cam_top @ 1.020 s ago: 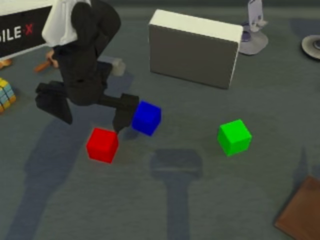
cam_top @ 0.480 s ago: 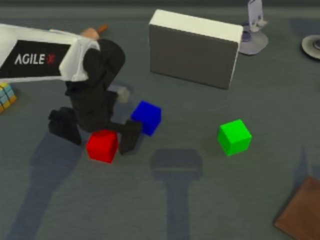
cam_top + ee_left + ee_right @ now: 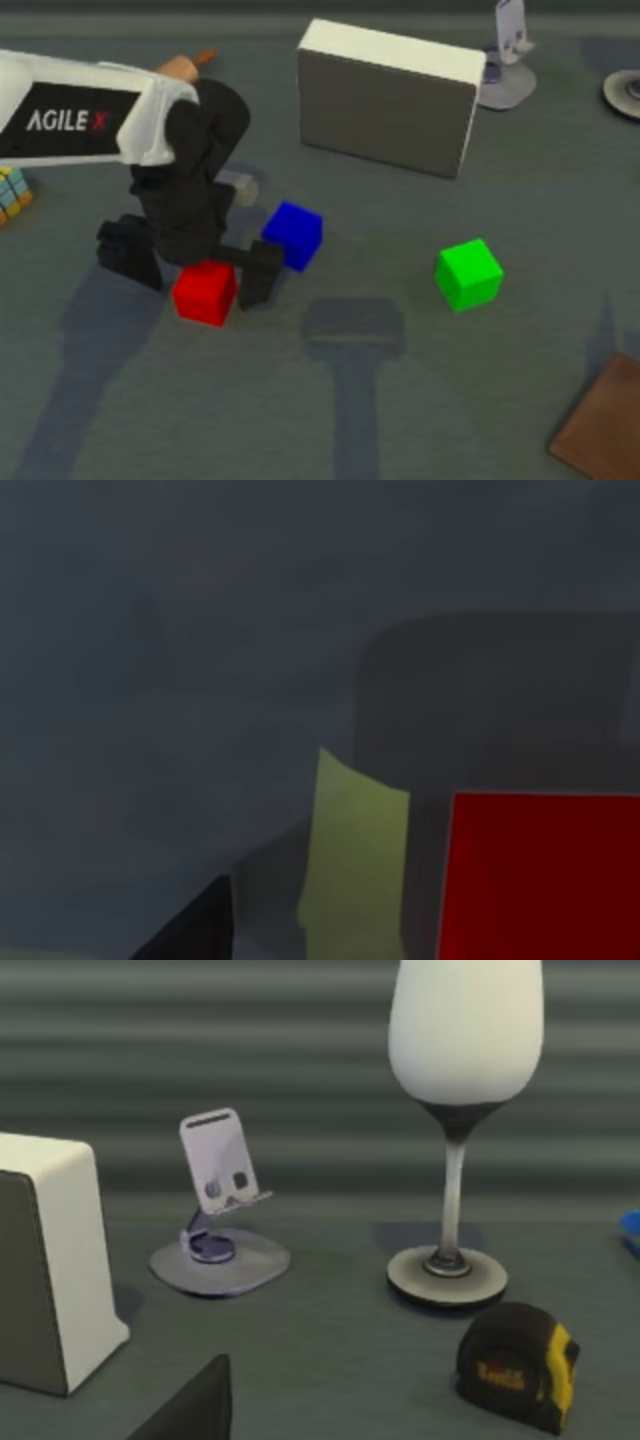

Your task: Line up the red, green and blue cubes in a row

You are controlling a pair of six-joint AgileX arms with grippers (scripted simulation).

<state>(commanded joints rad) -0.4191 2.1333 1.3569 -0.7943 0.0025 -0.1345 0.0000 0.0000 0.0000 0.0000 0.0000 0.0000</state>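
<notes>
Straddling red cube (image 3: 205, 291) — left pincer (image 3: 200, 268), fingers apart.

overhead downward; wrist views close, low

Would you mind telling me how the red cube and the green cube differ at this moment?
The red cube sits toward the table's left, close to the blue cube; the green cube stands alone toward the right. The left gripper is down over the red cube, one finger on each side, while nothing is near the green cube. Both look equal in size, plain, and resting on the table.
</notes>
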